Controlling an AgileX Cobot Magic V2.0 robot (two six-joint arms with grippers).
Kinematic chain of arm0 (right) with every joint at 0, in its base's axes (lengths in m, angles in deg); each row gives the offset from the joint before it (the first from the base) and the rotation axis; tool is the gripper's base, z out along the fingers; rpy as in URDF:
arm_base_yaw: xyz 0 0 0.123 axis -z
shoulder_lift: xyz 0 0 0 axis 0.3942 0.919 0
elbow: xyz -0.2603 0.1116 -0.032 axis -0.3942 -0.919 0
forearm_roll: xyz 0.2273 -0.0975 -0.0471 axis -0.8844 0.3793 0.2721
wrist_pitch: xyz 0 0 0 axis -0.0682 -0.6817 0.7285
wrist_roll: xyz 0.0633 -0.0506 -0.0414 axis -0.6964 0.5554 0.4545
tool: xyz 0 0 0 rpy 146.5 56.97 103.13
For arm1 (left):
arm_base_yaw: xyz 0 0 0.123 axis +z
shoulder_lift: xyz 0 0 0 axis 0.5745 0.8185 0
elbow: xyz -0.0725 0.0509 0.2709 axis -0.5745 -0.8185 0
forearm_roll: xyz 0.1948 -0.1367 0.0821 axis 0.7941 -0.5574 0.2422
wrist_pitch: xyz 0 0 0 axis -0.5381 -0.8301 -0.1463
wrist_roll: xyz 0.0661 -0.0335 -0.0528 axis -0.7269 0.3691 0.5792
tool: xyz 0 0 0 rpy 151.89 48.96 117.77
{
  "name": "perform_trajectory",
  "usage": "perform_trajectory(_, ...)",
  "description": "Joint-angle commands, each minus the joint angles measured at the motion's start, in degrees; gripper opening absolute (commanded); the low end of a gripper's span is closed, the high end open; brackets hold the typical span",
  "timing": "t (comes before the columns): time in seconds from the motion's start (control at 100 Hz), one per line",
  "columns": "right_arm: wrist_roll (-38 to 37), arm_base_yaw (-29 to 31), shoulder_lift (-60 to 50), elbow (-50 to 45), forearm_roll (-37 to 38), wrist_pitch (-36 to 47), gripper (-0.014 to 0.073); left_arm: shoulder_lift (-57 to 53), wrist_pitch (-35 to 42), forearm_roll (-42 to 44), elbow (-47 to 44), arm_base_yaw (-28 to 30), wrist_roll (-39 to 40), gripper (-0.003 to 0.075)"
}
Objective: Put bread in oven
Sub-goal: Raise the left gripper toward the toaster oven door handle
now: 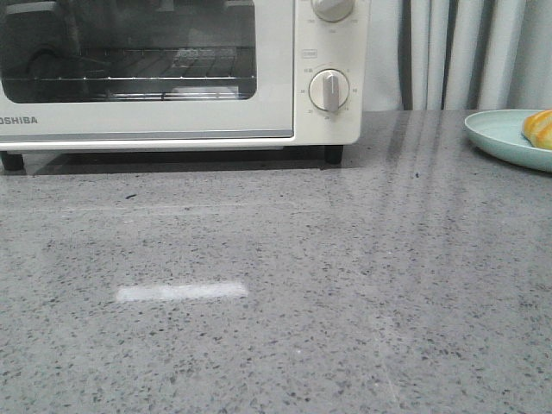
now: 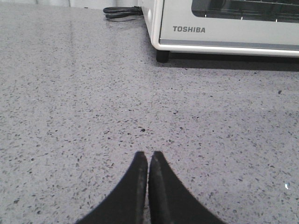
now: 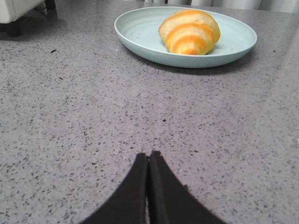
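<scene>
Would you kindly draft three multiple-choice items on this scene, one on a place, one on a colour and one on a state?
1. Where does the bread lie?
A. On the oven's wire rack
B. On the plate
C. On the bare countertop

2. What colour is the plate?
A. Pale blue-green
B. Red
C. Black

3. How is the oven door?
A. Wide open
B. Taken off
C. Closed

Answers:
1. B, since the right wrist view shows the striped roll resting inside the plate, on the countertop to the oven's right.
2. A, since the plate's rim and wall are pale blue-green in both the front and right wrist views.
3. C, since the front view shows the glass door upright and flush with the oven's face, the empty rack seen through it.
</scene>
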Motion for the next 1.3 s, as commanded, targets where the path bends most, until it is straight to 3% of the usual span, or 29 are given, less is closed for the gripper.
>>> perform_trajectory(0.0,0.28,-0.08,-1.31,-0.69,0.80,1.80,-0.0050,-1.76,2.97,-0.23,-1.43,-0.02,0.47,-0.0021)
perform_trajectory(0.72,0.28,-0.08,-1.31,-0.69,0.80,1.80,-0.0050,-1.76,2.97,0.43,-1.43,-0.02,0.47,-0.0021)
perform_trajectory(0.85,0.28,-0.08,-1.31,-0.69,3.13,7.87,-0.0050,-1.76,4.11,1.39,-1.43,-0.02,0.47,-0.0021)
perform_trajectory(0.92,0.28,-0.08,-1.31,-0.69,-0.17,14.21,-0.0050,-1.76,5.34,1.12,-1.43,-0.02,0.47,-0.0021)
perform_trajectory(0.99,0.28,-0.08,-1.31,-0.69,-7.04,20.78,-0.0050,-1.76,8.39,-4.07,-1.43,-0.02,0.47,-0.0021)
perform_trajectory(1.08,0.28,-0.08,-1.31,-0.69,-15.01,26.91,-0.0050,-1.76,14.01,-18.61,-1.43,-0.02,0.47,-0.0021)
perform_trajectory(1.29,0.28,-0.08,-1.31,-0.59,-26.95,26.76,-0.0050,-1.76,25.40,-47.44,-1.31,-0.02,0.47,-0.0021)
